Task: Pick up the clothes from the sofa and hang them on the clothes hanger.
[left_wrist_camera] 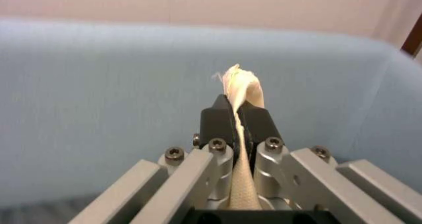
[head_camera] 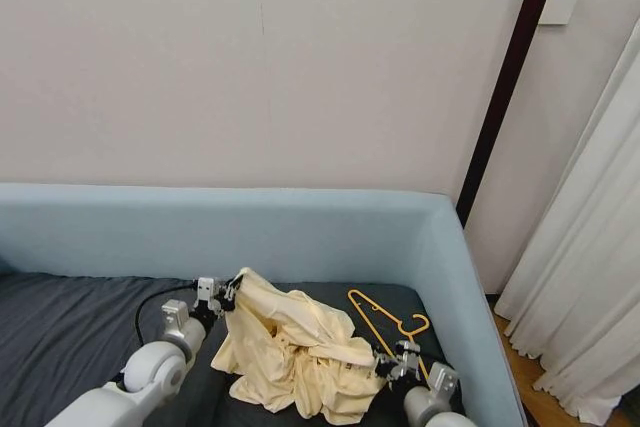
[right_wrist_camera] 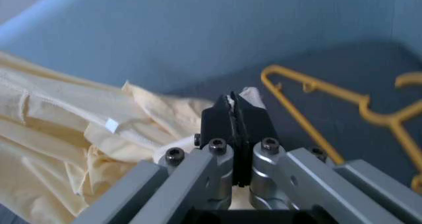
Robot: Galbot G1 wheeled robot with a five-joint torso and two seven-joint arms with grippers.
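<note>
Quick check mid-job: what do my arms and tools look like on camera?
The left arm and right arm have rounded light-grey shells; a black cable loops by the left one. The left tool and right tool match: silver metal linkages with hex-head screws, black tapered fingertips.

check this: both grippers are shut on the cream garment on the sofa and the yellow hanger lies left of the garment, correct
Wrong side: the head view shows the yellow hanger lying to the right of the cream garment, by the right gripper. The rest stands: it and the left gripper are shut on the garment on the sofa.
</note>
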